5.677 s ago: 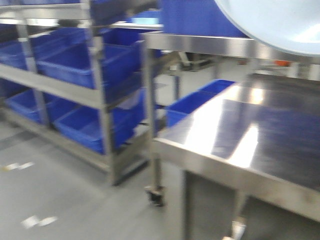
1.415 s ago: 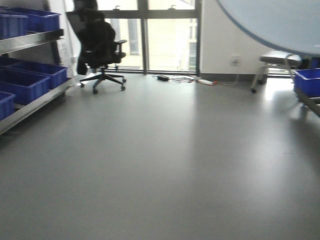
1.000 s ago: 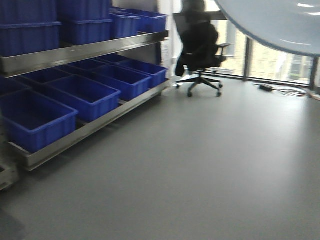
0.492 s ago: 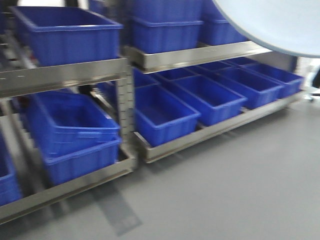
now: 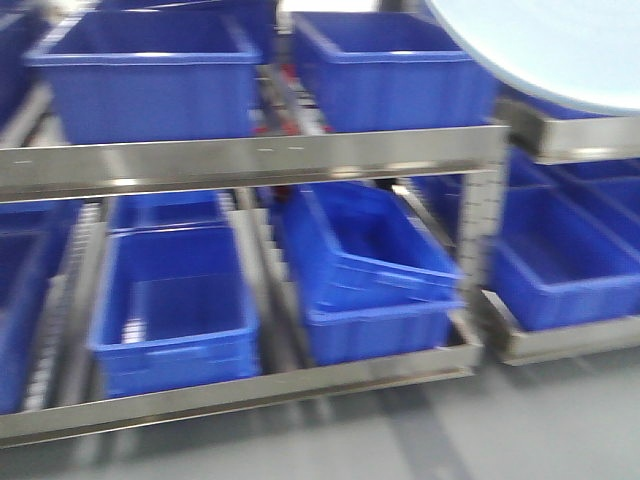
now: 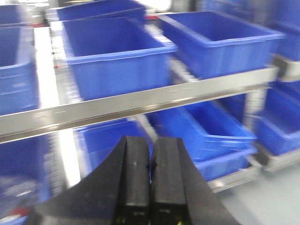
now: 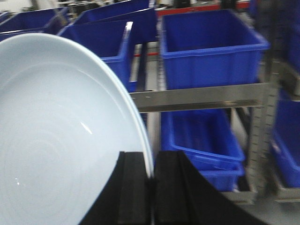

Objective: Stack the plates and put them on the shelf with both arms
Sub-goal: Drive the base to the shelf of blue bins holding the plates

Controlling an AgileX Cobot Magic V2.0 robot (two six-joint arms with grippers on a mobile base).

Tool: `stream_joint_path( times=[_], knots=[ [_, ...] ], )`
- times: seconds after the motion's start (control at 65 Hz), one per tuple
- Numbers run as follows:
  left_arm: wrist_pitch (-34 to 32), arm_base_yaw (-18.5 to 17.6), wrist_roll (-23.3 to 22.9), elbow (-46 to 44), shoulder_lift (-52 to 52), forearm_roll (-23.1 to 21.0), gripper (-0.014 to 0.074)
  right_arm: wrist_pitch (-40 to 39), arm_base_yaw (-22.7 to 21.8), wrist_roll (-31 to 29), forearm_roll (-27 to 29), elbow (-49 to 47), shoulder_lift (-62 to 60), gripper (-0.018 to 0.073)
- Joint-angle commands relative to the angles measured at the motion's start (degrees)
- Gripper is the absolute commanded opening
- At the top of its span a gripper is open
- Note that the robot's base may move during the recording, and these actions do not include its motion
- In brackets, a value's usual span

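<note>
The plates are big, round, pale blue-white and shiny, with faint rings inside. Only one face shows. The right gripper pinches their rim between its fingers, and they spread out to its left. The shelf is a shiny steel rail ahead of both grippers, well apart from them. The left gripper is closed and holds nothing.

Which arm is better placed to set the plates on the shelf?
Right: the right tool clamps the rim of the plates, facing the shelf; the left tool is shut and empty.
</note>
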Motion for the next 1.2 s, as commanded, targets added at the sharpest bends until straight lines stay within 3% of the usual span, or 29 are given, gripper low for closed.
stream_joint_path(
  times=[0.0, 1.185],
  knots=[
    [-5.1, 0.0, -0.6, -1.7, 0.4, -0.2, 0.0082, -5.7, -0.3, -0.1, -0.1, -1.7, -0.1, 0.0048],
    [-5.1, 0.0, -0.6, -1.7, 0.4, -0.2, 0.0082, -5.7, -0.3, -0.1, -0.1, -1.7, -0.1, 0.0048]
  ],
)
